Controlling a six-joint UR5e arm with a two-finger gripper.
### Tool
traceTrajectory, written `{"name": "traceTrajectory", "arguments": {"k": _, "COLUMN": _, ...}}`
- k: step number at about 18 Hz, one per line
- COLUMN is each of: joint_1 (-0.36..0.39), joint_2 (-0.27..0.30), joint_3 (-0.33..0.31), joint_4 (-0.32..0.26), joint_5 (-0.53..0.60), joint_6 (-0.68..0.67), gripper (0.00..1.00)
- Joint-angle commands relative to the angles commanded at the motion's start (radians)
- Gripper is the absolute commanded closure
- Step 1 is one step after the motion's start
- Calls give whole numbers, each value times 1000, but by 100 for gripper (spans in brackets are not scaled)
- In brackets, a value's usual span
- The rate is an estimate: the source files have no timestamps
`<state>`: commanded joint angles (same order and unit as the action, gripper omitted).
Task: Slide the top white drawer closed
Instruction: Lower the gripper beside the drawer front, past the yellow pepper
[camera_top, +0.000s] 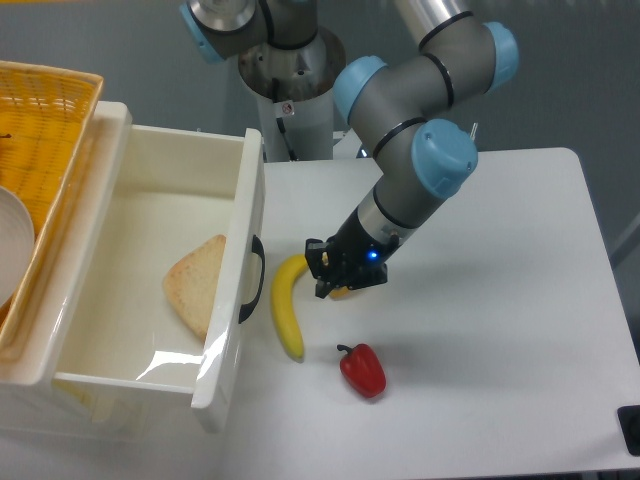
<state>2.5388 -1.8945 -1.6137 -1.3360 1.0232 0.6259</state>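
We saw the top white drawer (150, 280) pulled well out of the cabinet, its front with the black handle (256, 280) facing the table (500, 340), and inside it lay a single slice of bread (198, 285) close behind that front. Just beyond the drawer's far side stood the yellow basket (40, 150) with a white bowl (12, 250) partly in view inside it. On the table side of the drawer front lay a banana (285, 310), the gripper (340, 280) hung well above a mostly hidden yellow pepper (340, 292) at the banana's upper end, we could not tell how wide its fingers stood, and a red pepper (363, 369) lay a little farther from the drawer.
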Motion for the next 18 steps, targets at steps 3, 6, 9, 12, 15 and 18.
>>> {"name": "traceTrajectory", "arguments": {"k": 3, "joint_1": -12, "joint_2": 2, "joint_3": 0, "joint_4": -9, "joint_5": -9, "joint_6": 0, "gripper": 94}}
{"name": "traceTrajectory", "arguments": {"k": 6, "joint_1": -20, "joint_2": 3, "joint_3": 2, "joint_4": -38, "joint_5": -11, "joint_6": 0, "gripper": 94}}
{"name": "traceTrajectory", "arguments": {"k": 9, "joint_1": -22, "joint_2": 5, "joint_3": 2, "joint_4": -60, "joint_5": -14, "joint_6": 2, "gripper": 94}}
{"name": "traceTrajectory", "arguments": {"k": 12, "joint_1": -23, "joint_2": 18, "joint_3": 2, "joint_4": -69, "joint_5": -25, "joint_6": 2, "gripper": 94}}
{"name": "traceTrajectory", "arguments": {"k": 15, "joint_1": -22, "joint_2": 20, "joint_3": 2, "joint_4": -83, "joint_5": -26, "joint_6": 2, "gripper": 94}}
{"name": "traceTrajectory", "arguments": {"k": 18, "joint_1": -26, "joint_2": 26, "joint_3": 2, "joint_4": -84, "joint_5": -26, "joint_6": 2, "gripper": 94}}
